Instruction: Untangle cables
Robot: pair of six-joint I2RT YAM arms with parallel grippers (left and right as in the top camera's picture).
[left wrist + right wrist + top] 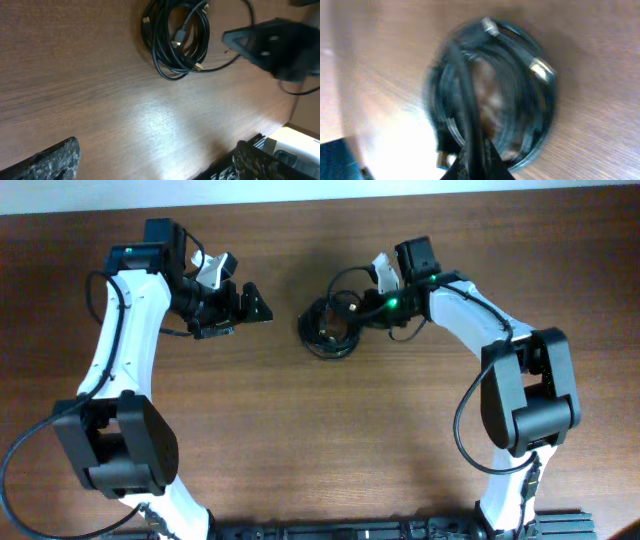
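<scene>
Overhead view shows a brown wooden table [300,440]; the left gripper [243,310] hangs apart from the cables [318,340], jaws wide apart, while the right gripper [352,308] sits over them, jaws pinched on one strand. The cables lie coiled mid-table, small metal plugs [540,69] showing among the loops
</scene>
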